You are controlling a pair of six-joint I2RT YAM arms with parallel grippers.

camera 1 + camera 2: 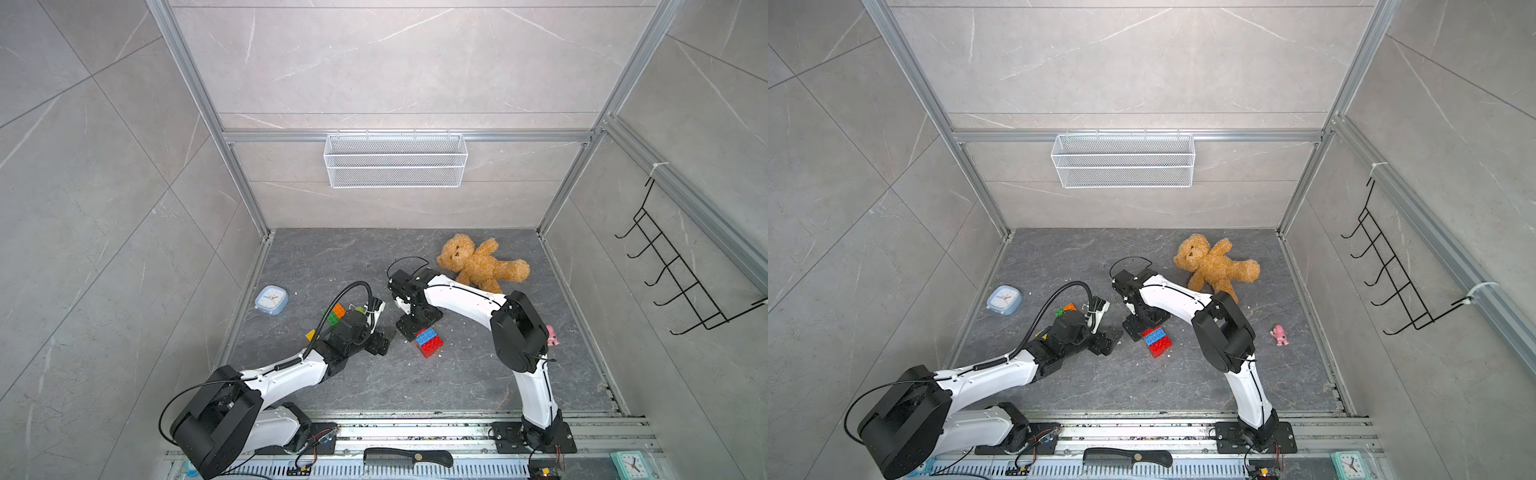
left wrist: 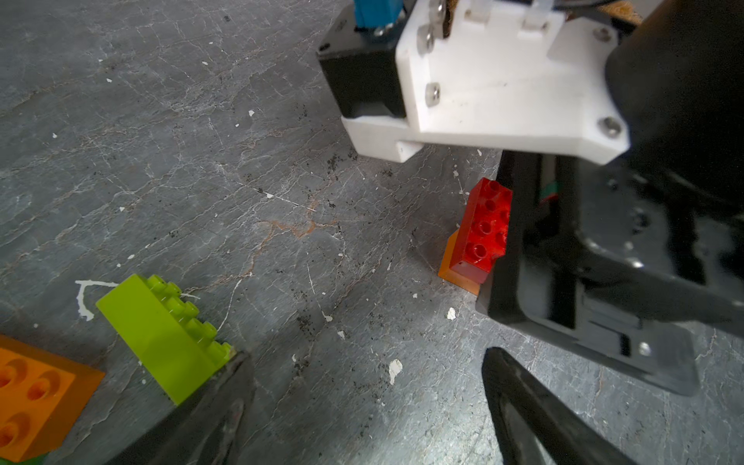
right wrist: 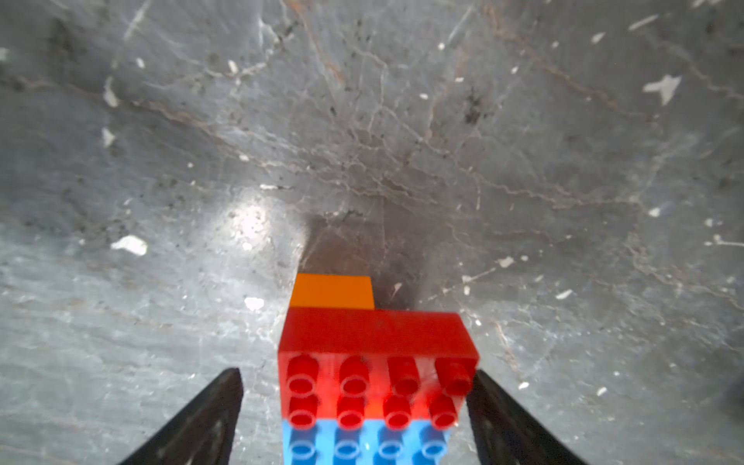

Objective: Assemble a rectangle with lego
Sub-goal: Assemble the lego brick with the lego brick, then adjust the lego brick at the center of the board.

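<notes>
1. Red brick (image 3: 374, 378), glossy hard plastic with eight round studs, butts against a blue brick (image 3: 362, 443), and an orange brick (image 3: 332, 292) shows beneath. In a top view this stack (image 1: 428, 343) stands mid-counter, nearer the front edge.
2. The right end effector (image 3: 356, 374) straddles the red brick, released: one finger stands clear, the other just beside a corner.
3. It should probably rise straight up, so that the near finger cannot drag the stack askew.
4. The left end effector (image 2: 364, 358) hangs spread over bare counter (image 2: 241, 181), grasping nothing. A lime brick (image 2: 161, 334) and a loose orange brick (image 2: 36, 390) lie beside it, toward the left edge.
5. A sensible next grip takes the lime brick, which lies on its side, and turns it studs up and edges square to the stack.
6. The counter looks like matte grey veined stone flecked with white chips, so bricks may slide.
</notes>
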